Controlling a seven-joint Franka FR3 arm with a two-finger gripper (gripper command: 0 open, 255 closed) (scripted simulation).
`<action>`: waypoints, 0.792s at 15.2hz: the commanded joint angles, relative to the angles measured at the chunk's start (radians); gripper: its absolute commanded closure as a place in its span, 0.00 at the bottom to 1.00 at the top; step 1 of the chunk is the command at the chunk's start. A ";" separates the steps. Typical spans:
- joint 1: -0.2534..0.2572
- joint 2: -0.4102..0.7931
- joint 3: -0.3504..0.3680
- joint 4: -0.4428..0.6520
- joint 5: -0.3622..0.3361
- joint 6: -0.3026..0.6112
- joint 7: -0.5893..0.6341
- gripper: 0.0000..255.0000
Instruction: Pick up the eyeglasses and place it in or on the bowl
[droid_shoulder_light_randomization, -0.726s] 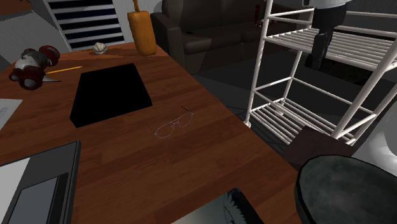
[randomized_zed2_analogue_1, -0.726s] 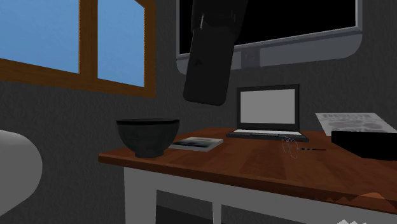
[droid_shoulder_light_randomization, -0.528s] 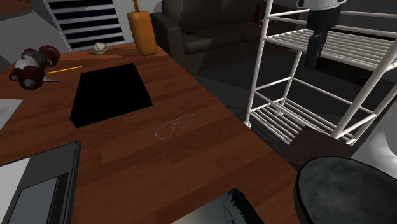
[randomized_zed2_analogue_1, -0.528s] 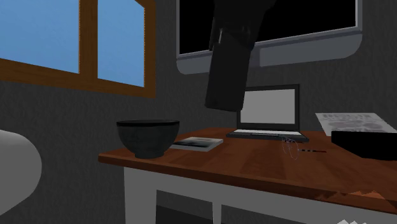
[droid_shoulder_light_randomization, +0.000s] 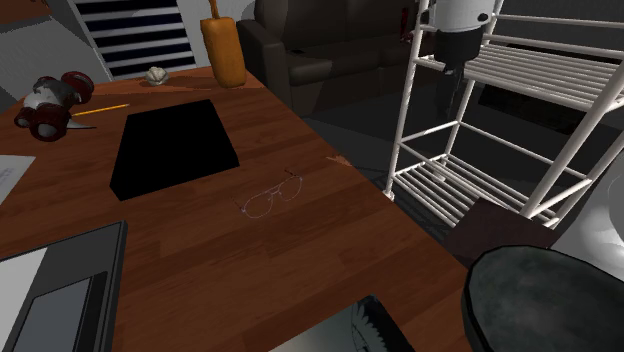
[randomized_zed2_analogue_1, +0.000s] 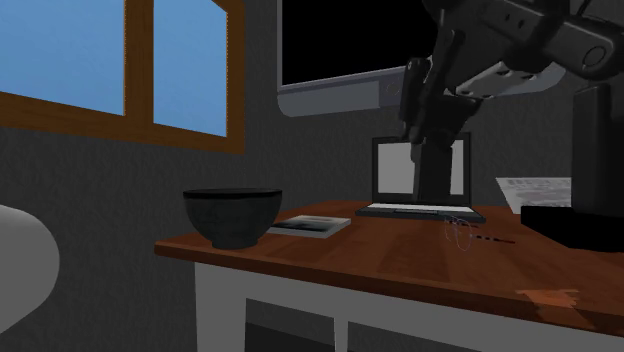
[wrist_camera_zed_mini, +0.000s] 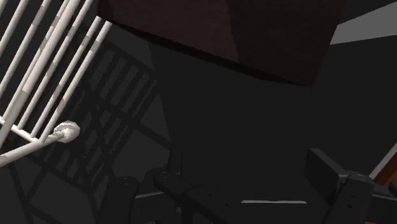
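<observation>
The thin wire-framed eyeglasses (droid_shoulder_light_randomization: 272, 196) lie flat on the brown wooden table (droid_shoulder_light_randomization: 300, 270), just off a corner of a black box. In the second exterior view the eyeglasses (randomized_zed2_analogue_1: 457, 226) rest in front of a laptop. The dark bowl (droid_shoulder_light_randomization: 545, 300) stands at the shoulder view's lower right; the same bowl (randomized_zed2_analogue_1: 232, 215) sits at the table's near corner in the second exterior view. My gripper (droid_shoulder_light_randomization: 450, 92) hangs high beside a white rack, off the table's edge and well above the eyeglasses. In the wrist view its fingers (wrist_camera_zed_mini: 327, 175) stand apart with nothing between them.
A black box (droid_shoulder_light_randomization: 175, 148), a laptop (droid_shoulder_light_randomization: 50, 290), a book (droid_shoulder_light_randomization: 350, 330), an orange-brown upright object (droid_shoulder_light_randomization: 222, 50) and a red and grey toy (droid_shoulder_light_randomization: 50, 100) share the table. The white rack (droid_shoulder_light_randomization: 500, 130) and a dark sofa (droid_shoulder_light_randomization: 330, 40) stand beyond its edge.
The arm has swung toward the shoulder view's left, bringing the gripper in front of the rack's post. In the second exterior view it moved right, over the laptop.
</observation>
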 joint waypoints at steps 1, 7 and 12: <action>0.020 0.041 0.027 0.018 0.015 0.038 0.011 0.00; 0.072 0.177 0.106 0.096 0.039 0.135 0.041 0.00; 0.109 0.296 0.171 0.182 0.037 0.202 0.069 0.00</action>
